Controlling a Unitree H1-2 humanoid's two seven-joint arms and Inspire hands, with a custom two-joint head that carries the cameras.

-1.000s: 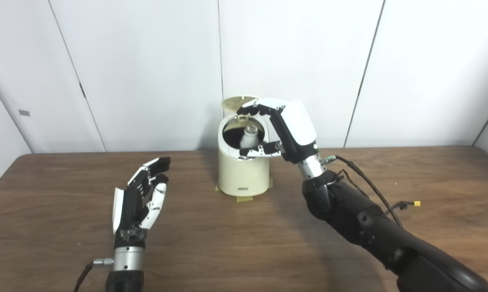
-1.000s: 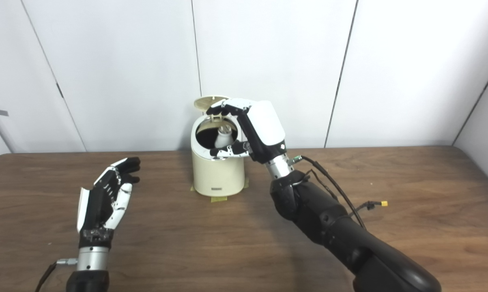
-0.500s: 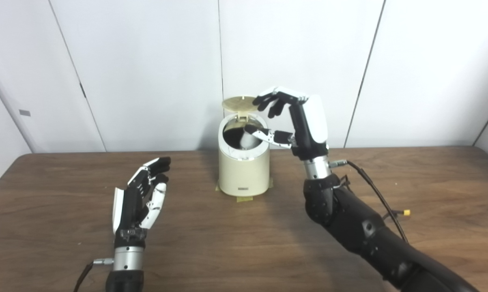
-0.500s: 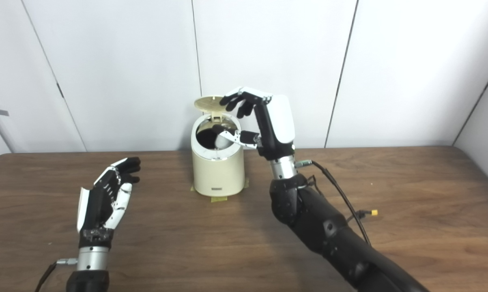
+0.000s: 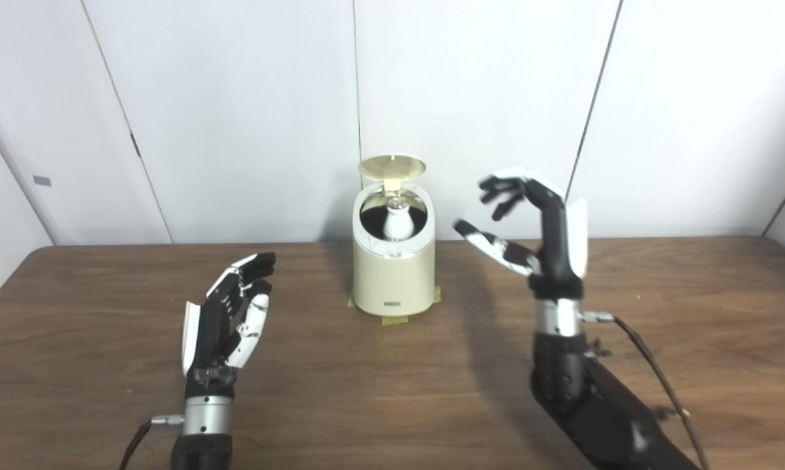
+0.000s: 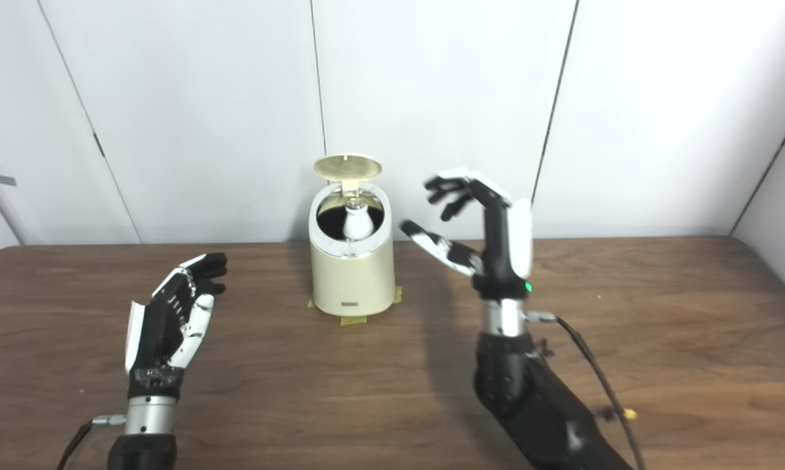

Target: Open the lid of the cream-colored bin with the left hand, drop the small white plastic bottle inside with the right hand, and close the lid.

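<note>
The cream-colored bin [image 5: 393,274] stands at the centre of the frame, near the back edge of the wooden worktop [image 5: 392,391], on strips of yellowish tape [image 5: 392,318] that show at its base. Its round lid [image 5: 392,167] is tipped up and back on a hinge at the rear of the rim, leaving the dark opening uncovered. Inside that opening the small white plastic bottle [image 5: 397,222] stands roughly upright, neck up; how deep it sits is hard to judge against the shadowed interior.

The right hand [image 5: 542,228] is raised in the right-centre of the frame, well clear of the bin and to its right. Its fingers [image 5: 506,189] curl loosely forward and its thumb reaches out toward the bin; the hand is spread and holds nothing. A cable [image 6: 588,372] trails from its wrist.

The left hand [image 5: 226,316] sits in the lower left of the frame above the worktop, palm turned inward, fingers together and curled, holding nothing, well apart from the bin.
</note>
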